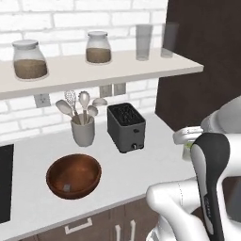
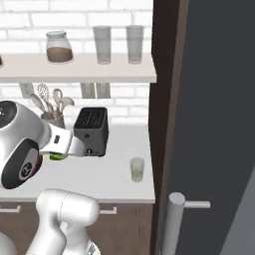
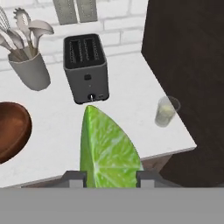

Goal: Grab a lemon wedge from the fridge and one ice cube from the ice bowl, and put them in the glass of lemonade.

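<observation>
The end effector (image 3: 109,178) gripped the lemon wedge (image 3: 108,148) above the counter (image 3: 127,83). The glass of lemonade (image 3: 166,111) stood near the counter's right edge, apparently untouched. Centring the wedge over its rim before release was advisable.

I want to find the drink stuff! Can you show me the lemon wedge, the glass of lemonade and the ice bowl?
lemon wedge (image 3: 107,146): hand view, middle of its green cut face.
glass of lemonade (image 2: 137,170): right base view, its side wall.
ice bowl (image 1: 92,169): left base view, right rim.
</observation>
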